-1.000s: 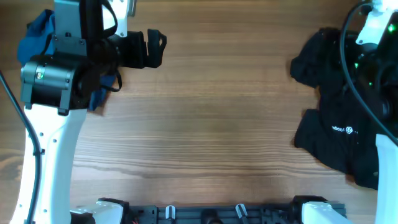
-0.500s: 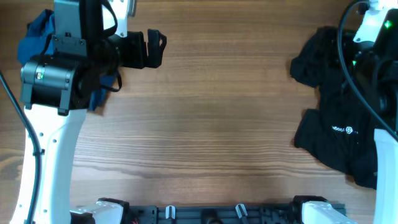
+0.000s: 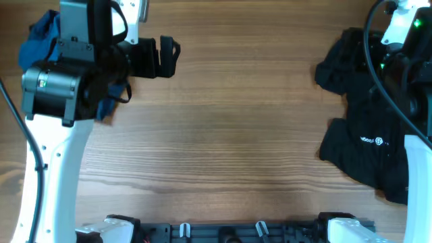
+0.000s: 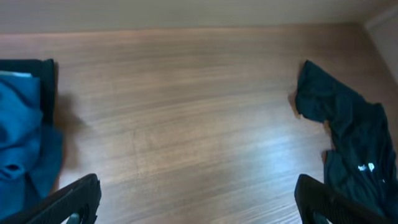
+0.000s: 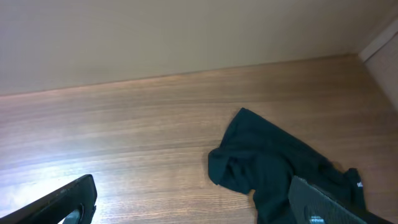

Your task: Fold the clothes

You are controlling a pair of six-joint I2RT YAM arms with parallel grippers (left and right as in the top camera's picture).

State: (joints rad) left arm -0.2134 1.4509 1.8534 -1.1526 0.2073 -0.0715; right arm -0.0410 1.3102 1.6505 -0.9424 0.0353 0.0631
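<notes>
A crumpled blue shirt [image 3: 37, 37] lies at the table's far left, partly hidden under my left arm; it also shows in the left wrist view [image 4: 22, 134]. A black garment [image 3: 361, 108] with small white print lies crumpled at the right, and shows in the left wrist view [image 4: 351, 134] and the right wrist view [image 5: 267, 162]. My left gripper [image 3: 172, 55] is open and empty, held above bare wood right of the blue shirt; its fingers are wide apart [image 4: 196, 205]. My right gripper [image 5: 196, 208] is open and empty above the table near the black garment; in the overhead view only its arm shows.
The wooden table [image 3: 229, 135] lies between the two piles. A plain wall [image 5: 186, 37] runs along the far edge. A black rail with clips [image 3: 223, 233] lines the front edge. My right arm's cables [image 3: 388, 88] hang over the black garment.
The right arm has shifted slightly toward the far edge. The left gripper has barely moved. The clothes have not moved.
</notes>
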